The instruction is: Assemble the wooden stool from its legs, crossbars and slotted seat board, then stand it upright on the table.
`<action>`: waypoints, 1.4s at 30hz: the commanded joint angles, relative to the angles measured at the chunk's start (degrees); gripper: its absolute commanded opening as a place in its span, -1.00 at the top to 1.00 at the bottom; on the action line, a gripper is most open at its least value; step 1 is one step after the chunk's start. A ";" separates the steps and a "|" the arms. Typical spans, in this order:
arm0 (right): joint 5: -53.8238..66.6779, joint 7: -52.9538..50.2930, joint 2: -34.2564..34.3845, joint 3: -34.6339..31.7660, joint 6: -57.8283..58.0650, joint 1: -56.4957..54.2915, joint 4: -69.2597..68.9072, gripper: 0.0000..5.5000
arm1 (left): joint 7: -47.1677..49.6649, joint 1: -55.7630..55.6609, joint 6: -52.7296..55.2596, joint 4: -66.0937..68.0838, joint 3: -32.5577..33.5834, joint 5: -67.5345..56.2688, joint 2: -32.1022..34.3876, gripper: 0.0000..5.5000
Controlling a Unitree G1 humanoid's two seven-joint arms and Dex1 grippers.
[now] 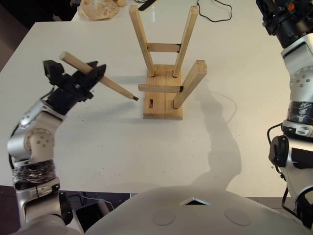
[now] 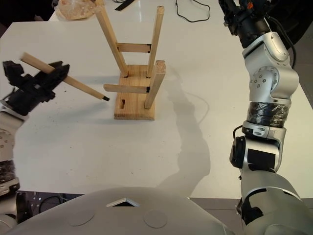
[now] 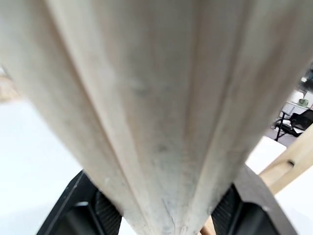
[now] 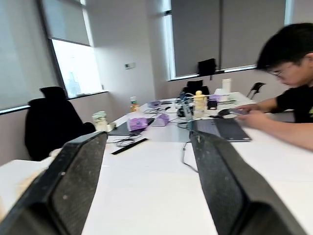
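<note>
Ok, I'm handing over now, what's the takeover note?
Left gripper: shut on the fourth leg, held tilted above the table, left of the seat board.
Right gripper: open, empty, raised at far right.
Done: three legs and two crossbars fitted on the flat-lying board.
Left: seat the fourth leg in the open slot, then stand it upright.

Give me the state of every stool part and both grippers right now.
Flat wooden seat board: lying on the white table, near-left slot empty.
Three pale wooden legs: seated in the board, leaning.
Upper wooden crossbar: joins the two far legs.
Lower wooden crossbar: in the near-right leg, left end free.
Fourth wooden leg: tilted, dark tip toward the board.
Left gripper: shut on the fourth wooden leg.
Right gripper: open, empty.
</note>
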 commanded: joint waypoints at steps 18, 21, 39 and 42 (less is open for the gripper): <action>-4.74 -0.08 4.60 -5.06 -1.59 3.83 8.29 -0.12 | -0.26 -3.79 4.78 -13.23 -2.66 -2.38 -0.18 0.26; -5.64 -0.12 5.58 -5.43 -4.09 3.82 11.31 -0.12 | -2.62 -6.01 -0.20 -13.00 -6.27 1.88 -2.02 0.26; -7.65 1.26 6.12 -7.17 -8.81 -1.46 21.67 -0.12 | -14.48 -3.11 -12.99 -3.19 -15.78 14.32 -2.10 0.26; -7.32 1.60 6.47 -7.35 -8.80 -1.40 21.28 -0.12 | -14.69 -1.69 -11.62 -6.13 -13.59 12.10 -0.46 0.26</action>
